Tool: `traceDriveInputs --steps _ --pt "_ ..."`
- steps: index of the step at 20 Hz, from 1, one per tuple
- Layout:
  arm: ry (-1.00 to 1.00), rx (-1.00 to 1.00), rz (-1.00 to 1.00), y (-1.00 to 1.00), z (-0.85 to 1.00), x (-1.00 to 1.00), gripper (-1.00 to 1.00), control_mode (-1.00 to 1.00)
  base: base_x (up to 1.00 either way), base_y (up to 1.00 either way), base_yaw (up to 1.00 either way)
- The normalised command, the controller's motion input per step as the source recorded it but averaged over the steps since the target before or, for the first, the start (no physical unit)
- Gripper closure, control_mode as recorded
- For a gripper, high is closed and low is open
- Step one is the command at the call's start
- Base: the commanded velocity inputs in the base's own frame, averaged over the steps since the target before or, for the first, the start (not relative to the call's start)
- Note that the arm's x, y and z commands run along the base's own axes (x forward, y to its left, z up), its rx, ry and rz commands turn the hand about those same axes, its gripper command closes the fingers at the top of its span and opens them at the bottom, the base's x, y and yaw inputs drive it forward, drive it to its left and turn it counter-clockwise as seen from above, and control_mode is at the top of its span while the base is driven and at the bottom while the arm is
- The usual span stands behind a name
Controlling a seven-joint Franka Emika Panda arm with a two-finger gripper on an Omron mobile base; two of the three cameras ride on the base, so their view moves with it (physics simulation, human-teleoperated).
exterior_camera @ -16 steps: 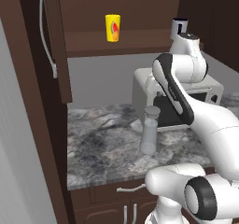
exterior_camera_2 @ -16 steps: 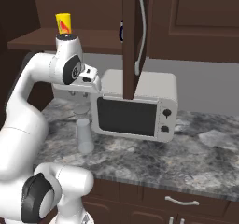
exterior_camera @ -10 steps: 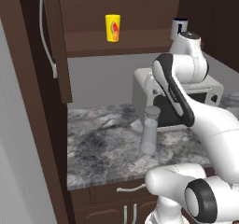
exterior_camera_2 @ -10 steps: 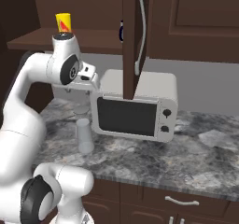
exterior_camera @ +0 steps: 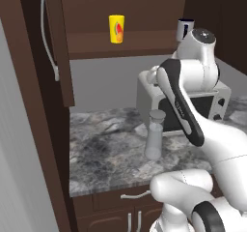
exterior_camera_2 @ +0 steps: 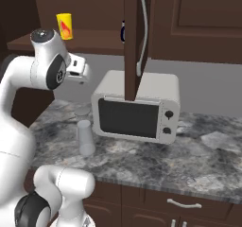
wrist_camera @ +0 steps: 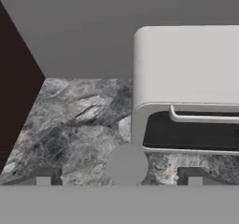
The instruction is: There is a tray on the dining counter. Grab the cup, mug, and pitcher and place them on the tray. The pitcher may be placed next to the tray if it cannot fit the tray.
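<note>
Nearest, at the bottom of the hand view: tool [wrist_camera: 119,180] released, both grey fingertips [wrist_camera: 43,178] spread wide, nothing gripped. Between them, seen from above, the pitcher [wrist_camera: 126,165] as a round grey lid, upright on the marbled counter [wrist_camera: 70,120].

Same pitcher [exterior_camera: 155,135] at centre of the left base view, just beside the front left corner of the white microwave [exterior_camera: 190,105]; whether touching, cannot tell. Lower left of centre in the right base view, pitcher [exterior_camera_2: 85,134] left of the microwave [exterior_camera_2: 137,105]. Open counter [exterior_camera: 101,153] toward the left and front edge; drawer fronts below.

Crowding the right of that view: the white arm, across the microwave front. Tall dark cabinet door [exterior_camera: 53,42] hanging open at upper left, its pale handle along the edge; in the right base view a second open door [exterior_camera_2: 133,32] dropping in front of the microwave top.

Farthest, on the shelf [exterior_camera: 120,50] above: the cup [exterior_camera: 116,29], yellow, upper centre, well clear of the mug [exterior_camera: 185,29], which is partly hidden behind the arm's upper joint. Cup [exterior_camera_2: 64,26] at upper left in the right base view.
</note>
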Motion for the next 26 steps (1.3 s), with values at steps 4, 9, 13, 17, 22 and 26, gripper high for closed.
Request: traceDriveInputs --steps 4,9,13,17,22,26 --pt "-0.2 0.0 0.0 0.0 0.75 -0.28 -1.0 -1.0 0.0 0.0 0.0" --pt "-0.21 0.0 0.0 0.0 0.64 -0.13 -1.0 -1.0 0.0 0.0 0.0" --pt "-0.22 0.0 0.0 0.0 0.56 -0.04 -1.0 -1.0 0.0 0.0 0.0" --pt "-0.12 0.0 0.0 0.05 0.55 0.0 -1.0 -1.0 0.0 0.0 0.0" --pt "-0.1 0.0 0.0 0.2 0.46 0.0 -1.0 -1.0 0.0 0.0 0.0" --pt "-0.01 0.0 0.0 0.3 0.5 0.09 -1.0 -1.0 0.0 0.0 0.0"
